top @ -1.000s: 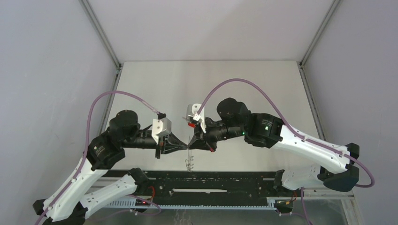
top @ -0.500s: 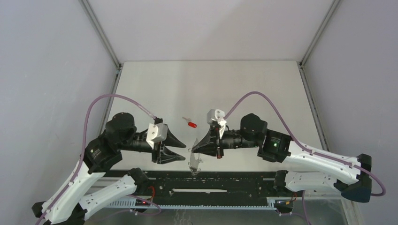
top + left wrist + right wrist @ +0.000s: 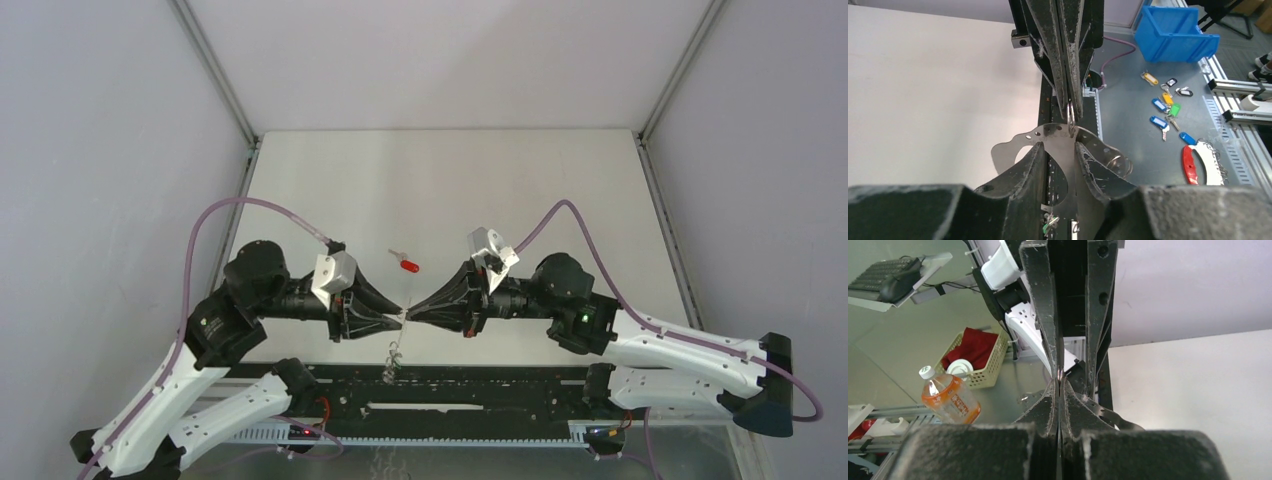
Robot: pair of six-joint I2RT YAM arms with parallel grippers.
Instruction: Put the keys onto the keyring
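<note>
Two arms meet nose to nose above the near edge of the table (image 3: 450,180). Your right gripper (image 3: 413,312) is clamped tight on the keyring (image 3: 1071,114), its fingers pressed together on the small metal ring. That holds the ring in mid-air, clear of the surface, which looks like the reason for the grip: a limp ring lying flat would give a key nothing to thread against. Your left gripper (image 3: 397,314) faces it, its fingers standing part-way apart on either side of a flat silver plate (image 3: 1060,142) that seems to hang from the same ring. These views do not show whether the fingers pinch the plate or only straddle it. Either way, the likely purpose is to take over the keyring from the right gripper. Below the meeting point the flat plate (image 3: 393,358), seen edge-on, reaches toward the table edge. The red-headed key (image 3: 407,265) lies on the table just behind the two grippers, apart from both and not yet on the ring, so at least that part of the job remains. A fleck of green (image 3: 1047,228) low among the hanging parts in the left wrist view may be the other key, but it is too small to say. To fetch the red key you will probably need one hand free, and the right looks about to let go, once the left has closed on the keyring.
</note>
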